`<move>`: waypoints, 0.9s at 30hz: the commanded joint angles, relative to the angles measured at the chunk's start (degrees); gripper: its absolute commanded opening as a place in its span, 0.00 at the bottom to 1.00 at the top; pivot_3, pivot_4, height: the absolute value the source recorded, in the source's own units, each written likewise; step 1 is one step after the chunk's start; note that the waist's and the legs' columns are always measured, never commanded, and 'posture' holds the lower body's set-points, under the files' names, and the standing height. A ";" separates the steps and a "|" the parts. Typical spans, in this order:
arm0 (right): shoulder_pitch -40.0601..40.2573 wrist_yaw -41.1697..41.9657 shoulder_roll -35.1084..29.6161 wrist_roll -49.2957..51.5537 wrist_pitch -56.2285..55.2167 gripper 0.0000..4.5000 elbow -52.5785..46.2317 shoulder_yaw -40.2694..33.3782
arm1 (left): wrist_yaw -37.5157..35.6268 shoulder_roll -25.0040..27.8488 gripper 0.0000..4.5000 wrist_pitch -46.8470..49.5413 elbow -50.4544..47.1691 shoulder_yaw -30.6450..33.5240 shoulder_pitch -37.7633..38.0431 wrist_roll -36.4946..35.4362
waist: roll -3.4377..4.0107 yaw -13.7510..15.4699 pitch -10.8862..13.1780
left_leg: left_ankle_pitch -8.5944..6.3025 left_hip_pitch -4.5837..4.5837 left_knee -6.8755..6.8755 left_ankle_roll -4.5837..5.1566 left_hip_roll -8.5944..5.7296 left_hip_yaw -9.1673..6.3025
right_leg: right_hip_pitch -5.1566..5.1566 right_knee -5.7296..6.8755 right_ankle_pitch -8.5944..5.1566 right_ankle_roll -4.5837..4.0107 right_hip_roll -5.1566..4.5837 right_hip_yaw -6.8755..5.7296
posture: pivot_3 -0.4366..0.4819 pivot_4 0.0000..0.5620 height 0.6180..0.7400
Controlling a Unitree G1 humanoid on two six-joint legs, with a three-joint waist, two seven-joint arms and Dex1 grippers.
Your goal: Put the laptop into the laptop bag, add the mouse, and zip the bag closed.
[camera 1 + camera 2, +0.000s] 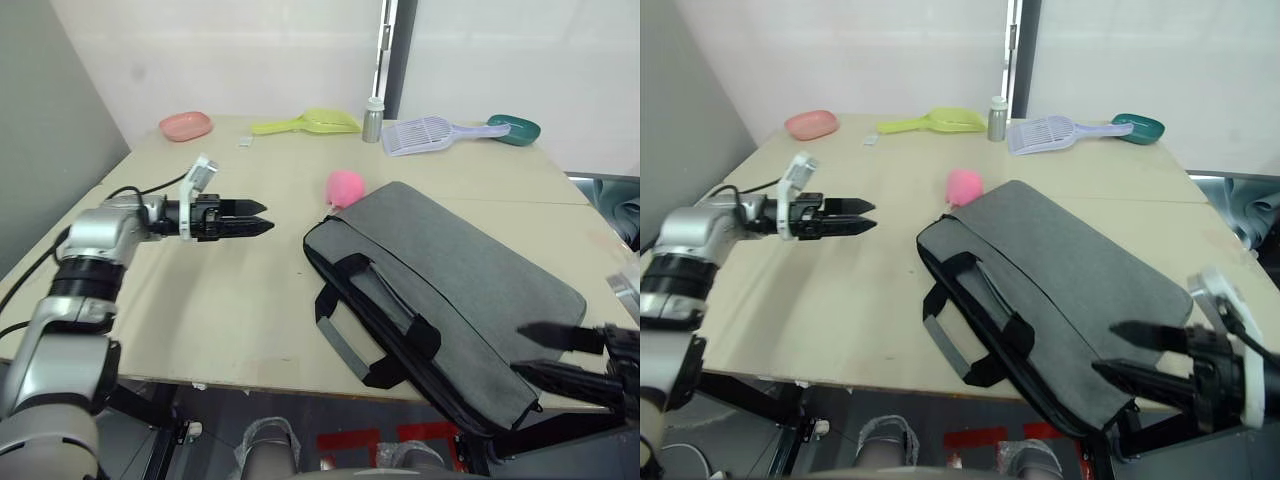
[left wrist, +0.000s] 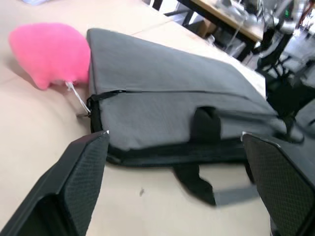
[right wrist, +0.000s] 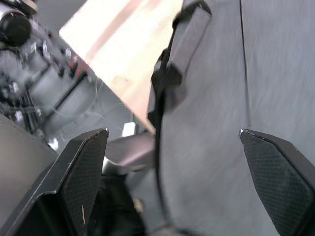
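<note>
Bag: laptop bag (image 1: 450,300) lies flat on the bench (image 1: 230,290), at about 4 o'clock from the bench's middle, its near corner hanging past the front edge; zipper side and two black handles (image 1: 385,325) face 8 o'clock
Handling: soft grey fabric, likely limp and floppy, so it should sag if lifted by one point; the strap handles or the stiff black edging look like the best holds, and the zipper pull (image 2: 78,101) near the far corner is small and may slip
Left claw: left claw (image 1: 262,218) hovers over bare bench at 9 o'clock from the bag, well apart from it; fingers spread in the left wrist view, holding nothing
Right claw: right claw (image 1: 1120,350) is at the bag's near corner, at 5 o'clock, fingers spread, both above the bag; contact cannot be told
Hidden: laptop and mouse are not to be made out, so the bag's contents are unknown; how far the zipper is closed is hard to judge
Other: pink plush (image 1: 346,187) touches the bag's far corner at 11 o'clock
</note>
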 commanded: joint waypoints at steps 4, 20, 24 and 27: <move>12.49 -4.85 10.08 4.55 -2.09 0.99 -3.37 -3.48 | -1.84 -7.65 1.00 -2.83 23.66 -3.26 -11.93 9.60 | 0.01 -0.68 -0.01 | -0.01 0.00 -0.08 0.00 -0.05 0.03 | 0.01 -0.14 0.01 0.04 -0.07 0.02 | 0.48 0.27 1.00; 32.37 -9.37 22.75 9.38 -14.57 1.00 -12.66 1.08 | 10.22 -21.18 0.81 -7.69 37.77 3.17 -15.16 18.82 | -0.02 -0.02 0.01 | -0.06 0.02 -0.40 0.11 -0.34 -0.33 | 0.59 -0.92 0.01 0.27 -0.58 -0.29 | 0.48 0.27 1.00; 37.75 -9.38 24.97 11.41 -16.85 1.00 -13.40 2.27 | 10.12 -21.47 0.49 -4.76 37.64 6.66 -14.98 17.43 | -0.01 -0.08 0.02 | -0.08 -0.04 -0.51 0.20 -0.49 -0.36 | 0.58 -1.03 -0.02 0.47 -0.72 -0.31 | 0.48 0.27 1.00; 40.11 -10.10 25.63 12.85 -18.25 1.00 -12.74 3.28 | 8.60 -20.43 0.27 -2.83 36.98 7.82 -15.09 17.63 | -0.01 -0.20 0.02 | -0.08 -0.08 -0.74 0.22 -0.59 -0.37 | 0.58 -1.26 -0.01 0.51 -0.76 -0.36 | 0.48 0.27 1.00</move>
